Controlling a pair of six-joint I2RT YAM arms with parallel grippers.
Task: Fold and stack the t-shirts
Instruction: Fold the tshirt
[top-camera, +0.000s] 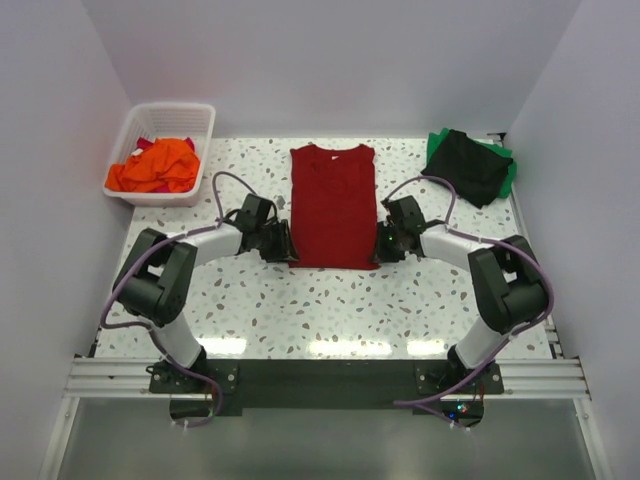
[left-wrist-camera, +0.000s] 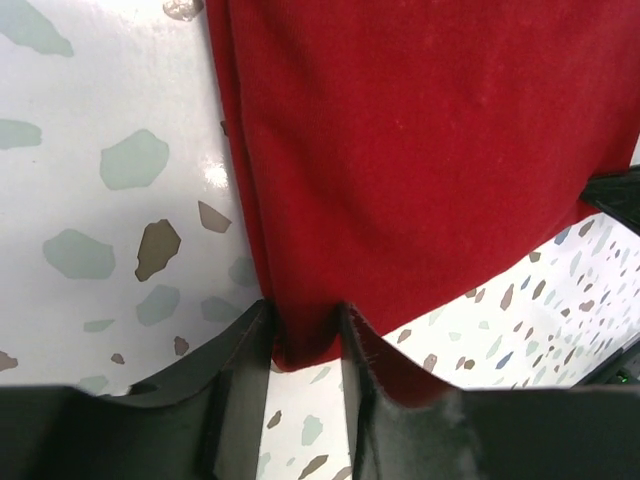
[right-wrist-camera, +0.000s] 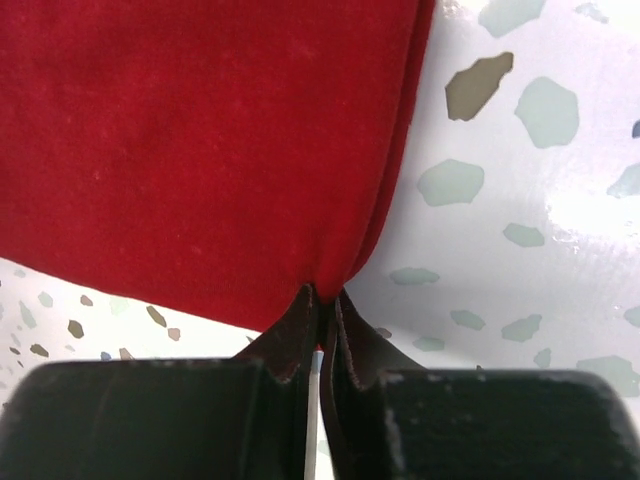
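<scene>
One dark red t-shirt (top-camera: 333, 205), two grippers: left gripper (left-wrist-camera: 303, 320) is closing on one near corner, right gripper (right-wrist-camera: 322, 295) pinches the other; the basket (top-camera: 160, 108) half hides one orange t-shirt (top-camera: 160, 165).

White-and-black arms (top-camera: 215, 240) carry lilac cables (top-camera: 232, 175) above black bases (top-camera: 182, 378).

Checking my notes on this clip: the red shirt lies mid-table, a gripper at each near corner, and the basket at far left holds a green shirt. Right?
No: the basket holds an orange shirt; the green shirt lies far right under a black shirt, as the top view shows. The red shirt, left gripper and right gripper are as stated.
</scene>
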